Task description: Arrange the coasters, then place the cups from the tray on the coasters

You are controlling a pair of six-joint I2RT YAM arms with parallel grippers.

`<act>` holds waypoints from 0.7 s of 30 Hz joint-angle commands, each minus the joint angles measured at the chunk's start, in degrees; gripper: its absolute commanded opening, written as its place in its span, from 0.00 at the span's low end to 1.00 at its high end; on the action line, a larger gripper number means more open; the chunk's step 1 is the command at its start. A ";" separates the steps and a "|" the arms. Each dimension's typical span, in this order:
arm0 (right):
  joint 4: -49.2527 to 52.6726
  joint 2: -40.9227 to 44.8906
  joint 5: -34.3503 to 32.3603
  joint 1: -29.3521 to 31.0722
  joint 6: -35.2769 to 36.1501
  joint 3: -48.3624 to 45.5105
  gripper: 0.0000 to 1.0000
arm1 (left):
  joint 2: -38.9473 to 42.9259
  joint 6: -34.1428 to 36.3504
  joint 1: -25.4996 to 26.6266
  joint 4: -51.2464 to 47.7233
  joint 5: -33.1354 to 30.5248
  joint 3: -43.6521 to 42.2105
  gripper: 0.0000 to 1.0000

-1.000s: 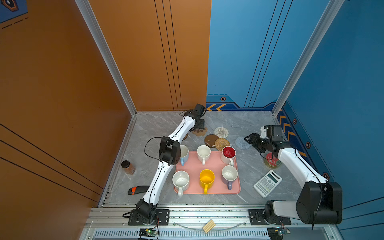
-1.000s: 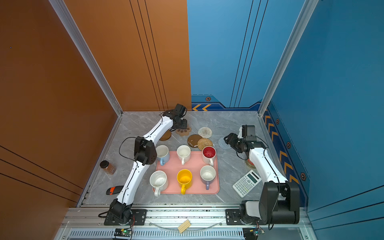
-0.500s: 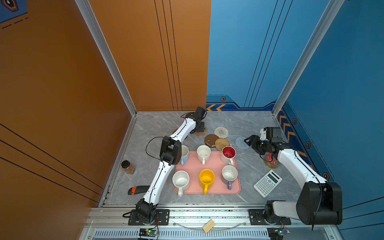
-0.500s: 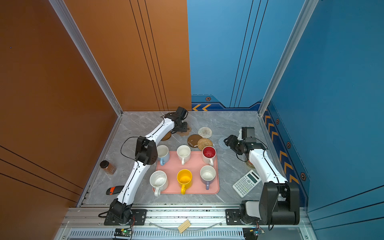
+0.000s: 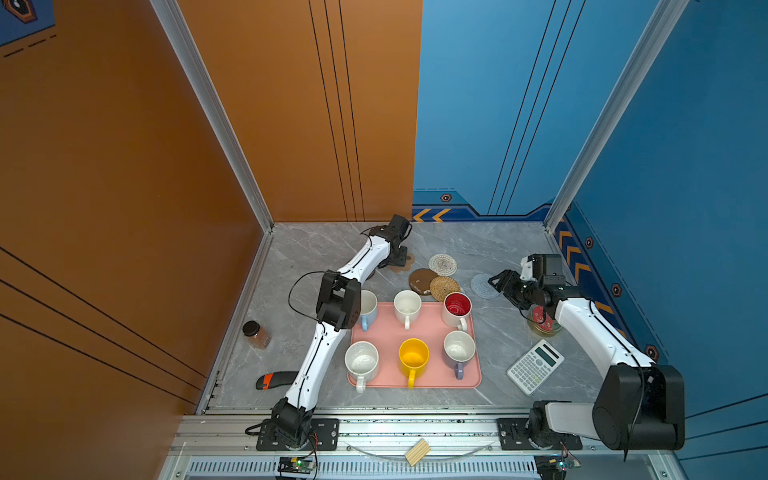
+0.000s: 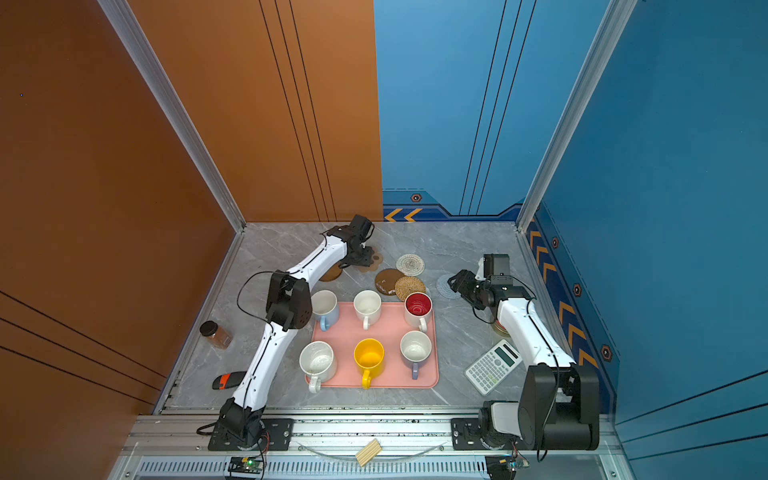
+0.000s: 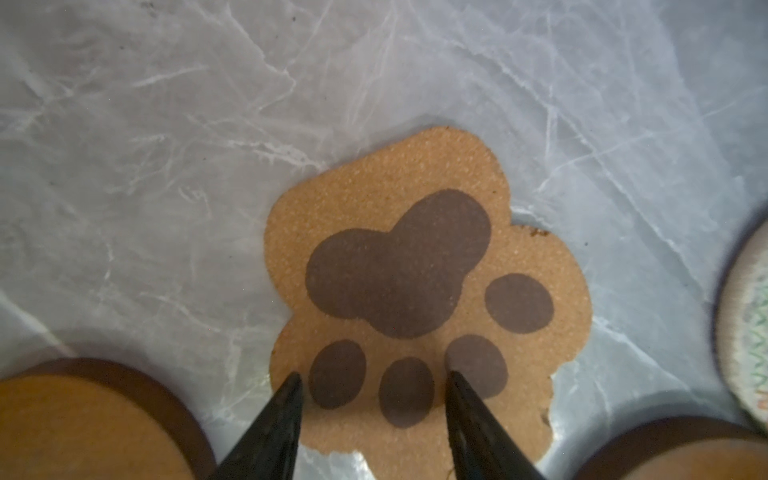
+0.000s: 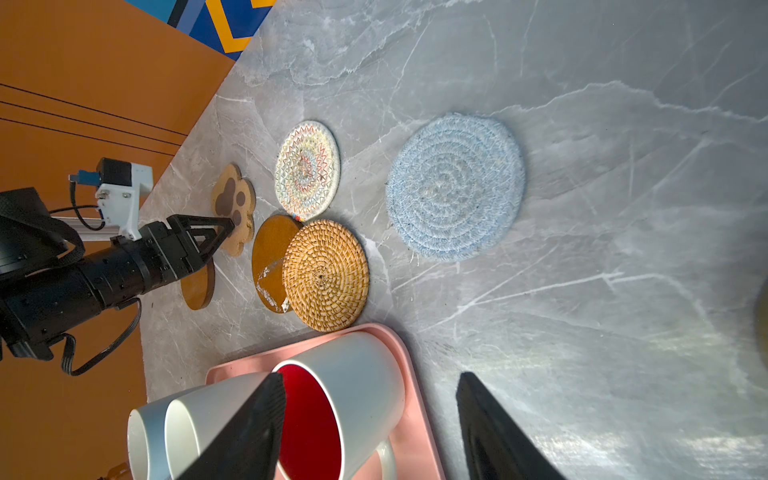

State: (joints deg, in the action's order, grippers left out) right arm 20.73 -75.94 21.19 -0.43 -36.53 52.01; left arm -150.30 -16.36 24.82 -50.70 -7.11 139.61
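Paw coaster [image 5: 410, 259] lies flat on the bench [image 5: 457, 245] near frame centre in both top views, above the tray [image 5: 386, 332] and under the left tool [image 5: 400, 262]; that arm is nearer. Left wrist view: part-open jaws straddle its toe end, heel pad pointing away. Right wrist view: right tool [image 8: 370, 376] gapes empty, blue coaster [image 8: 455, 187] ahead.

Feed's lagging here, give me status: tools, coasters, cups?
Left tool open, tips over paw coaster. Right tool open, empty, near blue coaster. Six cups on tray. Rattan coaster overlaps brown disc.
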 commanded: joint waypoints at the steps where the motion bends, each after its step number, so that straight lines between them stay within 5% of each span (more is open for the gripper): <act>1: -0.70 1.69 0.66 -0.28 -1.08 -0.59 0.65 | -0.25 0.36 -1.50 -9.30 -1.20 -4.39 0.55; 21: -0.79 1.44 0.69 -0.36 -0.86 -0.42 0.65 | 1.55 -1.91 1.68 -8.68 2.15 13.70 0.59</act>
State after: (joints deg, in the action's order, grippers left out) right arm 20.47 -75.35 21.19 -0.43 -36.97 52.01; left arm -148.73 -17.63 25.47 -58.06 -6.68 150.98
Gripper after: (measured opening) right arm 0.649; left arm 0.590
